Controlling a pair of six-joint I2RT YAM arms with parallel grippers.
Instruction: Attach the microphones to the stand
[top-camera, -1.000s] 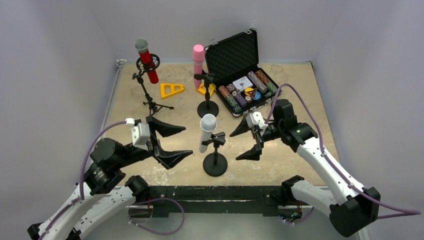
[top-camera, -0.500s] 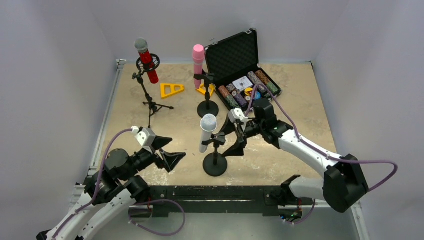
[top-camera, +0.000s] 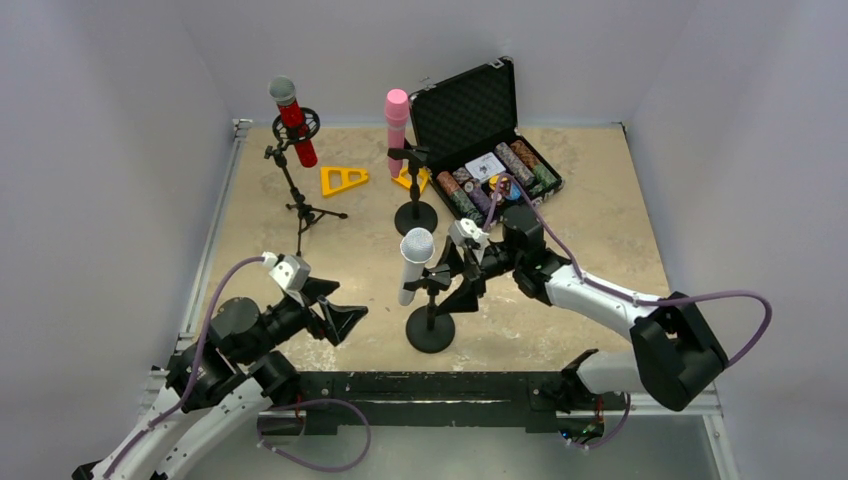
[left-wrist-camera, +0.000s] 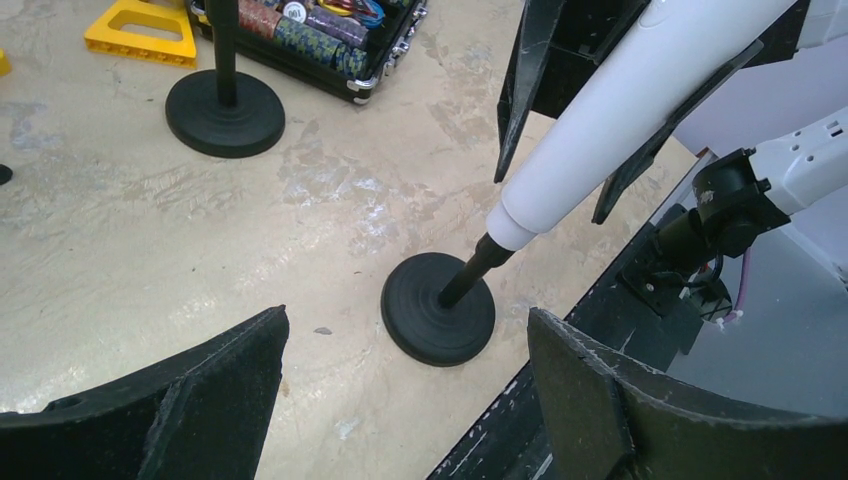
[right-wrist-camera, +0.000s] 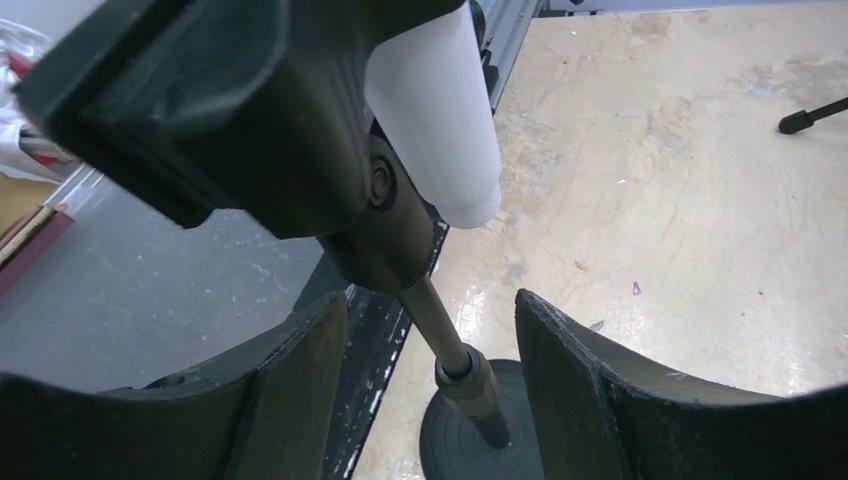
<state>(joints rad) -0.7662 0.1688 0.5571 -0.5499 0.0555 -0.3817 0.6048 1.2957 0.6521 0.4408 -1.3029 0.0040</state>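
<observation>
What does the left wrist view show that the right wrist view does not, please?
Only the left wrist view shows the yellow triangle, the chip case, the far base of another stand, and the open left tool.
Only the right wrist view shows the pivot screw of the clip, close up.
Both show the white mic, the round base of its stand, and the open right tool, one finger on either side of that stand.
</observation>
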